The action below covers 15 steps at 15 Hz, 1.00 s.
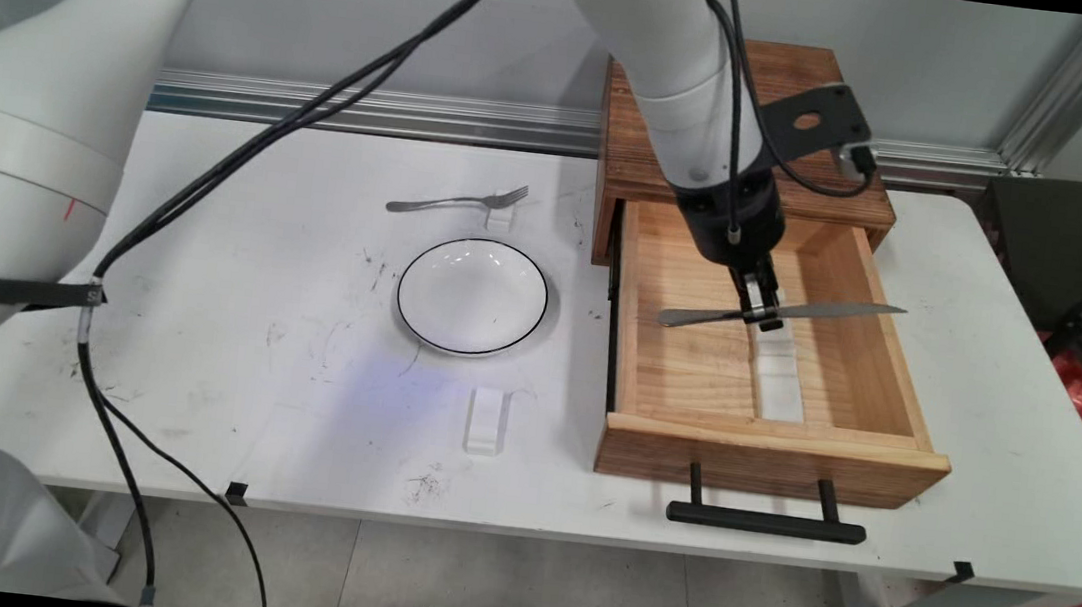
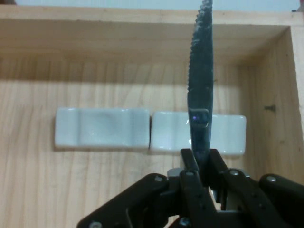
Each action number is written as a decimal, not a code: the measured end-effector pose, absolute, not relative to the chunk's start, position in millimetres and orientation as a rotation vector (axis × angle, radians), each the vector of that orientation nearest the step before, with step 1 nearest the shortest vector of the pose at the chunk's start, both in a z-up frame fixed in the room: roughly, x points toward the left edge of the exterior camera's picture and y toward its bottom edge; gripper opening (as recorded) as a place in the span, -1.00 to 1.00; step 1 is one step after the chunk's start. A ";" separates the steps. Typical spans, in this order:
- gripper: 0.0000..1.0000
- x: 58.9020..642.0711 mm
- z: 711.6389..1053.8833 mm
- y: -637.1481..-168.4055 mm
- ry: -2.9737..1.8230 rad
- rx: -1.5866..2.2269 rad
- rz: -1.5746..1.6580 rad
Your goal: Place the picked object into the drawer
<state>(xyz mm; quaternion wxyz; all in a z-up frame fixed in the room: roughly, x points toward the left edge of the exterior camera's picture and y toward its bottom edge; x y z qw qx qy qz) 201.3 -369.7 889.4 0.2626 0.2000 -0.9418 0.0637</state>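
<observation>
My gripper (image 1: 763, 314) hangs over the open wooden drawer (image 1: 696, 360) and is shut on a metal table knife (image 1: 781, 314). The knife lies level across the drawer, blade toward the right. In the hand view the serrated blade (image 2: 201, 80) rises from between the black fingers (image 2: 190, 164). Directly below it, on the drawer floor, two white ceramic rests (image 2: 102, 128) (image 2: 228, 133) lie end to end; in the main view these rests (image 1: 780, 374) show just in front of the gripper.
A white bowl with a dark rim (image 1: 472, 295) sits mid-table. A fork (image 1: 459, 199) lies behind it, its tines on a white rest (image 1: 502, 211). Another white rest (image 1: 486, 420) lies in front of the bowl. The drawer's black handle (image 1: 766, 520) stops just short of the table's near edge.
</observation>
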 end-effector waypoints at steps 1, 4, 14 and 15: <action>-1.00 198.8 887.1 -370.5 -2.547 0.541 0.171; -1.00 194.6 877.9 -371.0 -2.553 0.543 0.162; -1.00 191.2 849.2 -368.2 -2.563 0.527 0.142; -1.00 190.8 847.2 -368.3 -2.562 0.524 0.142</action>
